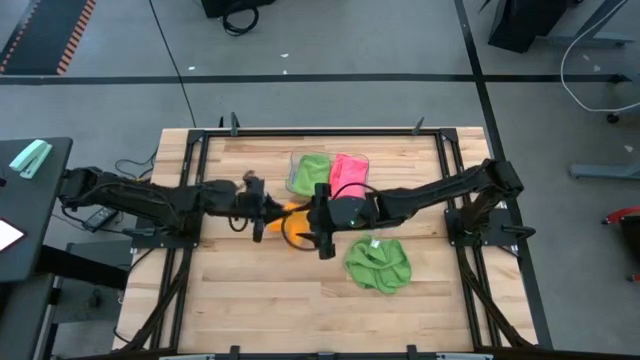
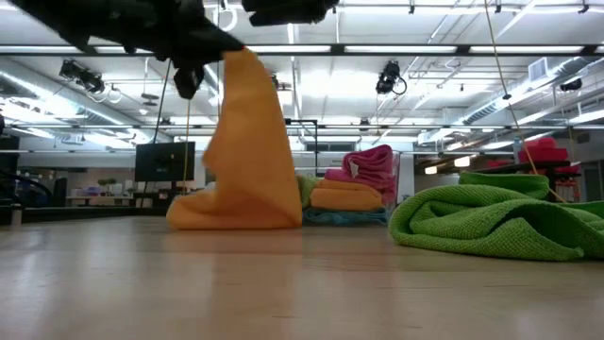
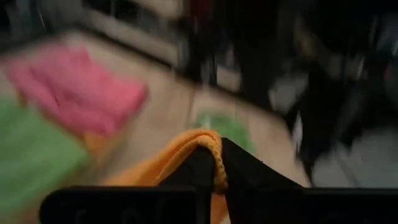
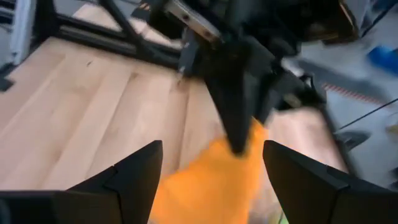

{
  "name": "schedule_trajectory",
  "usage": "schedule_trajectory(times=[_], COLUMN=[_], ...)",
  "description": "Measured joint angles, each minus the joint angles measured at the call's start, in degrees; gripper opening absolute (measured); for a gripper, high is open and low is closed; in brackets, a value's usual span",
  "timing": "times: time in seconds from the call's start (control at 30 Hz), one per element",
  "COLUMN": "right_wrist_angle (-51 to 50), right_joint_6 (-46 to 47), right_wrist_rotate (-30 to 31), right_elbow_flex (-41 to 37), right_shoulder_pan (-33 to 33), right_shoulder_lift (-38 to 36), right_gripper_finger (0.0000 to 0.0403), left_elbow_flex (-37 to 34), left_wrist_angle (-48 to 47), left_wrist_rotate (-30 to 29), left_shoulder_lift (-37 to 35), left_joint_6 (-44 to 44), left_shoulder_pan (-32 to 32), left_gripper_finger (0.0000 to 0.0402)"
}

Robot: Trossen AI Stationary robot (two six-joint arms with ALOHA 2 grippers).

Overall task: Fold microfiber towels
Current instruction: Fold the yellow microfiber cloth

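Observation:
An orange microfiber towel [image 2: 247, 142] hangs from my left gripper [image 1: 262, 216], which is shut on it over the middle of the table. Facing it from the right, my right gripper [image 4: 212, 147] stands open above the towel and touches nothing. A crumpled green towel [image 1: 378, 263] lies on the table near my right arm. More towels, among them a green one [image 1: 310, 170] and a pink one [image 1: 349, 168], lie folded in a clear tray [image 1: 293, 158] at the far side. My left gripper pinches a bunched top edge of the orange towel [image 3: 216, 163] between its two fingers, which reach in about level from the table's left. The towel hangs below the fingers in a cone, and its lower end [image 2: 231, 215] is heaped on the table.
A dark frame rail [image 1: 300, 131] runs around the wooden table. There is bare wood toward the near edge [image 1: 270, 310] and to the left of the orange towel.

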Motion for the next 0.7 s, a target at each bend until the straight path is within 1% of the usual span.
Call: schedule_trajectory(times=[0.13,0.2,0.27,0.37,0.43,0.53,0.6,0.7], right_wrist_angle=[-3.9,-4.5,-3.9,-3.8,-4.1,-3.1,-3.7,-3.9], right_joint_6=[3.3,2.9,1.0,-1.2,-1.2,-0.9,0.2,0.7], right_wrist_rotate=[-6.8,-10.9,-13.8,-14.4,-14.4,-14.3,-14.3,-14.4], right_elbow_flex=[0.0,0.0,0.0,0.0,0.0,0.1,-0.3,-0.2], right_shoulder_pan=[-1.4,-1.7,-2.0,-2.4,-2.5,-2.8,-2.8,-2.7], right_shoulder_lift=[-1.0,-0.9,-0.3,0.5,0.9,1.9,2.3,3.7], right_gripper_finger=[0.0287,0.0286,0.0286,0.0286,0.0286,0.0286,0.0286,0.0286], left_elbow_flex=[7.0,9.6,12.1,15.8,17.7,20.1,20.4,20.4], left_wrist_angle=[-21.3,-29.1,-36.1,-46.9,-53.8,-62.7,-67.1,-72.2], left_wrist_rotate=[6.3,8.4,11.0,15.8,17.5,17.8,17.8,17.9], left_shoulder_lift=[0.0,0.0,0.0,0.0,0.0,0.0,-0.1,0.0], left_joint_6=[1.6,2.9,3.8,6.4,7.9,8.4,6.7,2.6], left_shoulder_pan=[-0.3,-0.9,-1.9,-4.0,-5.8,-8.9,-11.4,-14.9], left_gripper_finger=[0.0019,0.001,0.001,0.0023,0.0027,0.0019,0.0011,0.0009])
